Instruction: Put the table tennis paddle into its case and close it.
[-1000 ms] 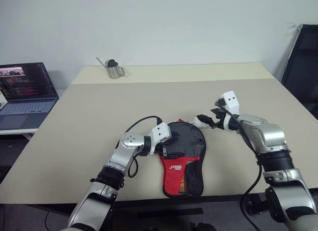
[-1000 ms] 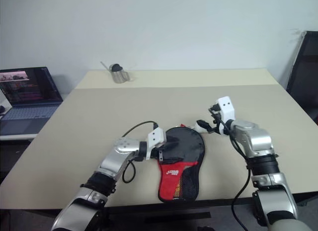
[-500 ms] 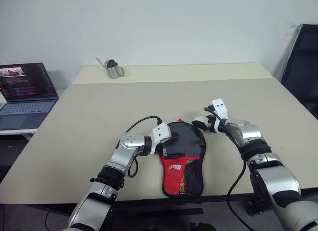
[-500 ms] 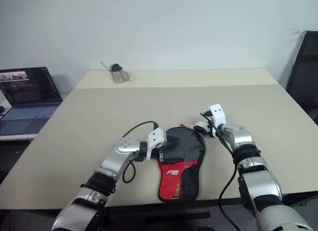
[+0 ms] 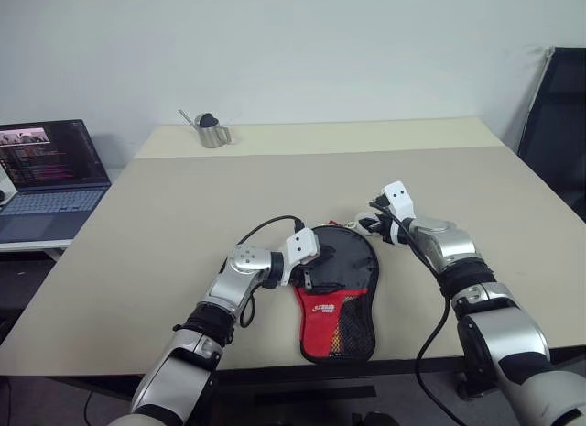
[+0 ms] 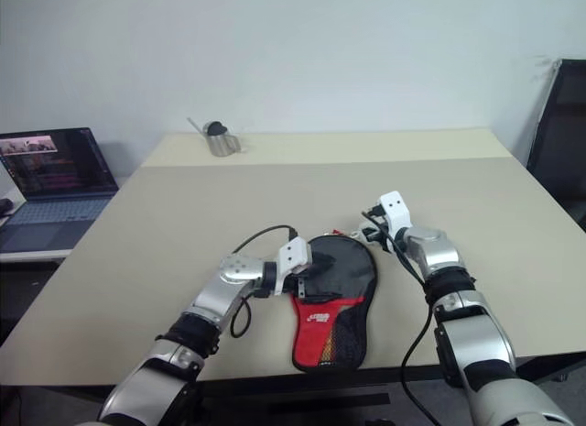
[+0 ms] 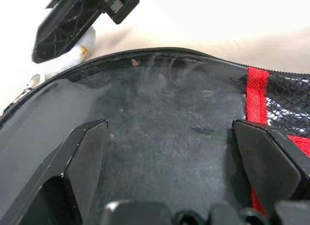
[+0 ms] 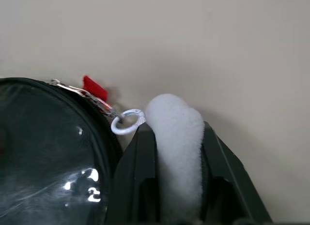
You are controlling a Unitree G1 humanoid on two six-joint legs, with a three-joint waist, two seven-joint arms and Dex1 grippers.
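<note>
The case (image 5: 346, 257) lies flat near the table's front edge, with its black round part farther away and its red mesh part (image 5: 335, 318) nearer me. The table tennis paddle is hidden. My left gripper (image 5: 313, 272) is open, its fingers (image 7: 82, 157) spread just above the case's black face beside the red stripe (image 7: 258, 84). My right gripper (image 5: 371, 224) is at the case's far right rim, shut on a white fluffy zipper pull (image 8: 174, 123). A small ring (image 8: 125, 122) joins that pull to the zipper rim, next to a red tab (image 8: 94, 87).
A metal cup (image 5: 211, 130) stands at the table's (image 5: 421, 169) far left. An open laptop (image 5: 46, 174) sits on a lower surface to the left. A black chair (image 5: 558, 124) stands off the right edge.
My right gripper came down and in toward the case's far rim and closed on the white fluffy pull. The left gripper stayed open over the case.
</note>
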